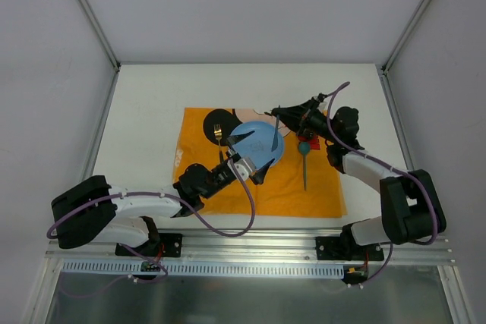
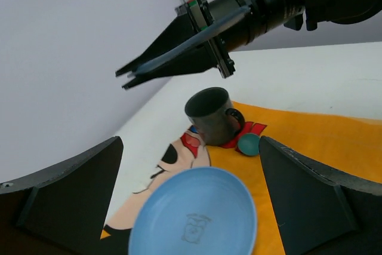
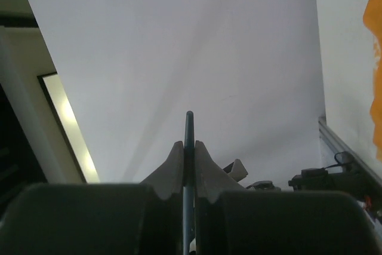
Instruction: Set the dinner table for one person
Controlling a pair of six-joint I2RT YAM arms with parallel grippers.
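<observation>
Desk point(image 1: 152, 96) lies straight below both arms, white and flat, with an orange mat point(image 1: 304, 202) at its middle.

The right end effector point(image 3: 188, 147) is pressed together on a thin teal knife point(image 3: 188, 126). The knife runs across the fingers, and most of its length sticks out past them. Seen from the left wrist, this end effector is held aloft and points out over a dark mug point(image 2: 212, 114) at the mat's far right.

Below it and toward the left arm sits a blue plate point(image 1: 258, 146). A fork point(image 1: 218, 136) lies on the plate's left. A teal spoon point(image 1: 304, 165) lies on its right, with its long axis running near to far.

The left end effector point(image 1: 252, 153) has its fingers spread wide and holds nothing. It hovers high at the plate's near-left side.

Next move, as I judge it: the knife belongs on the mat in the strip between plate and spoon. That strip lies down and toward the near edge from the right end effector, and the right arm is the nearer one. The knife already lies nearly parallel with the spoon. The strip looks narrow, and the mug stands close beneath the end effector, so either could be bumped on the way down.
</observation>
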